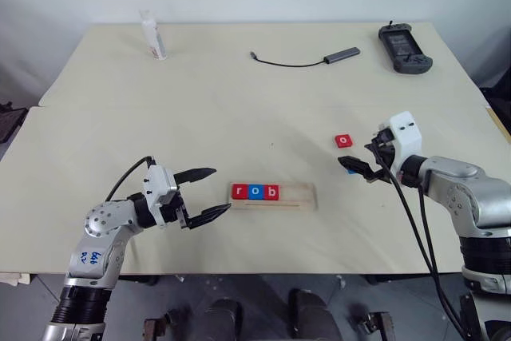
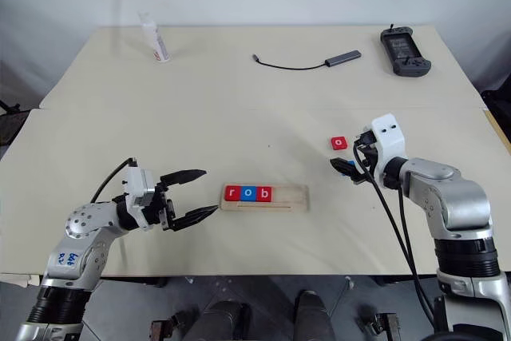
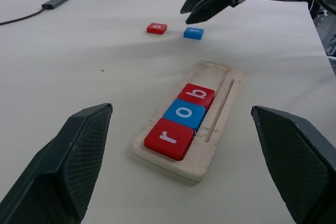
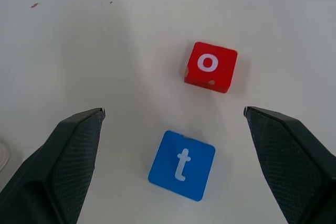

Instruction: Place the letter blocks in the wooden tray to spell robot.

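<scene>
Tray holds r, o, b; o and t loose on table; left gripper and right gripper both spread, empty.

Soft, even light is washing over the pale table from above, keeping the scene bright with no harsh glare. Faint, diffuse shadows are pooling close under the wooden tray and beside the red o block and blue t block. In the wrist views the near fingers are looming large and slightly soft, while the lettering is staying crisp. The far table edge is bowing a little in the head views.
</scene>
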